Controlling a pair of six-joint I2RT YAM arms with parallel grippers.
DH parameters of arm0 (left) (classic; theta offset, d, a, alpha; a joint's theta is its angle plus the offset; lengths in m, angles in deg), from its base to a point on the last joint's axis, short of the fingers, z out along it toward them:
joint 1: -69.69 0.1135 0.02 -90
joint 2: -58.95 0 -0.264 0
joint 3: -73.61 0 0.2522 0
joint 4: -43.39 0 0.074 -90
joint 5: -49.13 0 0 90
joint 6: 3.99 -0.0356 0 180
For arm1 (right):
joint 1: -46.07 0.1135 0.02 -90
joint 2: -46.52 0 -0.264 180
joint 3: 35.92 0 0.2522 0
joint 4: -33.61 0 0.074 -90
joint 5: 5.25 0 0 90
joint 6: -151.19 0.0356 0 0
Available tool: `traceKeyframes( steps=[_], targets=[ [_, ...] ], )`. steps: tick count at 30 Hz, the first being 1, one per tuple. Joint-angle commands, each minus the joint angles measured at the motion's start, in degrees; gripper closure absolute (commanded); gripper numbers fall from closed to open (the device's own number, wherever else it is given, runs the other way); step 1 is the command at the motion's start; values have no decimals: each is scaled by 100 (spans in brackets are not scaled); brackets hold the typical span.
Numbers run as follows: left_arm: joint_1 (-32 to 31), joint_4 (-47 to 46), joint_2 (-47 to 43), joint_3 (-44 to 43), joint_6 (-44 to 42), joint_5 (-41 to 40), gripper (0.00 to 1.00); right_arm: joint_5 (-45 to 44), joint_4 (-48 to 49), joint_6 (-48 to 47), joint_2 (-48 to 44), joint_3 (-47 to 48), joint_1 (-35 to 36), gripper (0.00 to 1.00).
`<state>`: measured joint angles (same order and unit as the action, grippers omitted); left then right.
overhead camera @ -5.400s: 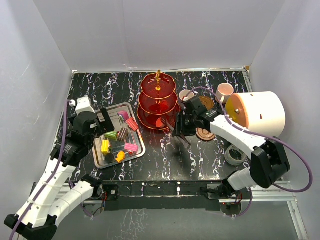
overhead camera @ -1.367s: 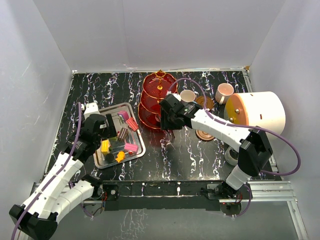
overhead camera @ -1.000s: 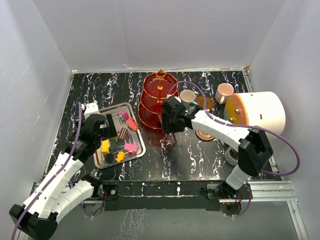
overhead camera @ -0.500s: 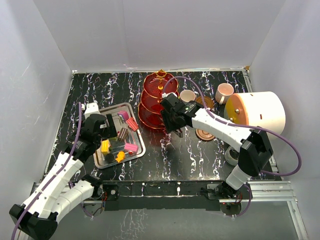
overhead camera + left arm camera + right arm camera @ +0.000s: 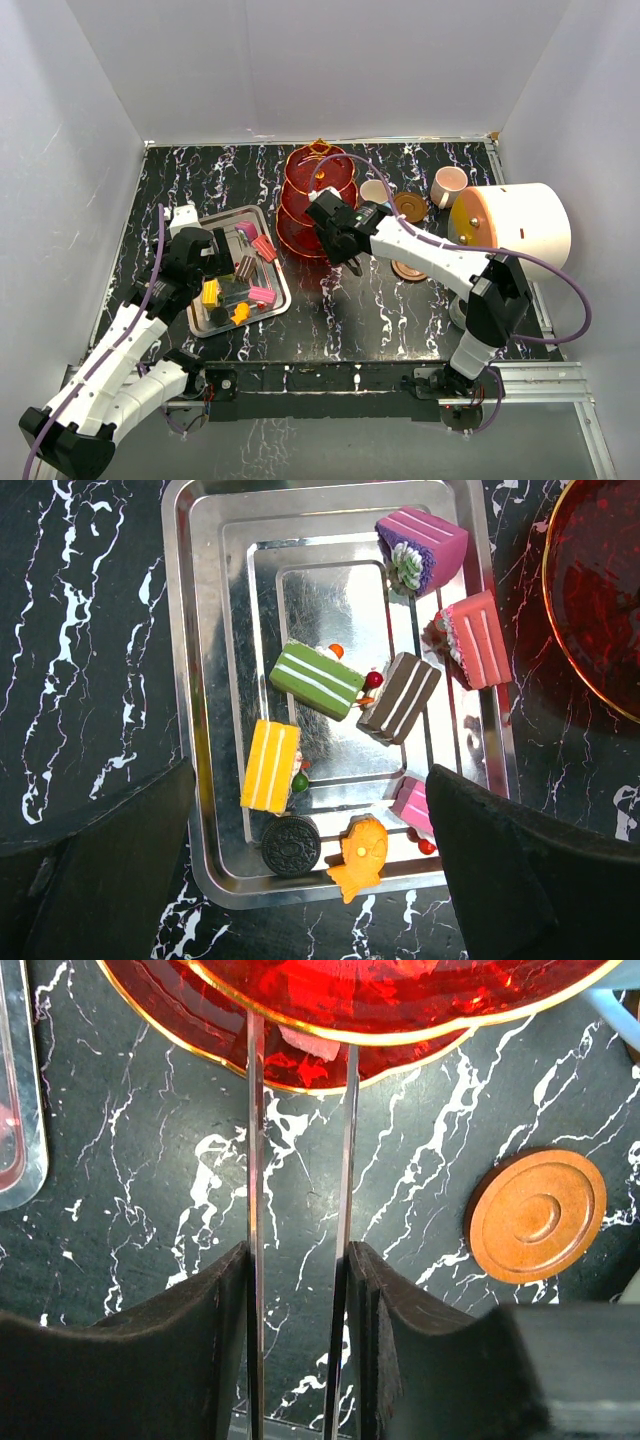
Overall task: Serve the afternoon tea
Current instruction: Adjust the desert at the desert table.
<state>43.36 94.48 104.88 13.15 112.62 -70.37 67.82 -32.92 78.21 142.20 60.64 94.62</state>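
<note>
We see the right gripper (image 5: pixel 297 1260) closed on a pair of thin metal tongs (image 5: pixel 256 1160). The two blades lie against the inner faces of its fingers and reach forward with a gap between them. Their tips pass under a gold-edged rim of the red three-tier stand (image 5: pixel 318 195) and over its bottom tier. There a pink piece (image 5: pixel 300 1042) sits between the blades; we cannot tell whether they pinch it. The stand is at the back middle of the black marbled table (image 5: pixel 200 170), its gold rod (image 5: pixel 318 150) showing at the top. Just to its right stands a pale cup (image 5: pixel 375 190) and, farther right, a pink cup (image 5: pixel 448 183). One brown saucer (image 5: pixel 411 206) lies between them, and a second saucer (image 5: pixel 537 1215) lies bare on the table nearer the arms. The big white cylinder (image 5: pixel 520 225) lies on its side at the right edge. The left gripper (image 5: pixel 310 810) hangs wide open, holding nothing, above the silver tray (image 5: pixel 200 680). On the tray the block sweets (image 5: pixel 318 680) lie scattered: green, brown, yellow, pink and purple.
</note>
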Motion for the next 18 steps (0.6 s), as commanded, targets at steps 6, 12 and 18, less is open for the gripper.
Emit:
traceKeyframes(
  steps=[6,12,18],
  targets=[
    [10,-42,21,27,-42,-21,1,-449,-482,114,49,411,93,63],
    [16,-36,17,26,-42,-28,1,-291,-291,276,51,358,93,72],
    [14,-43,3,29,-44,-39,1,491,658,852,-498,-84,-54,75]
  ],
)
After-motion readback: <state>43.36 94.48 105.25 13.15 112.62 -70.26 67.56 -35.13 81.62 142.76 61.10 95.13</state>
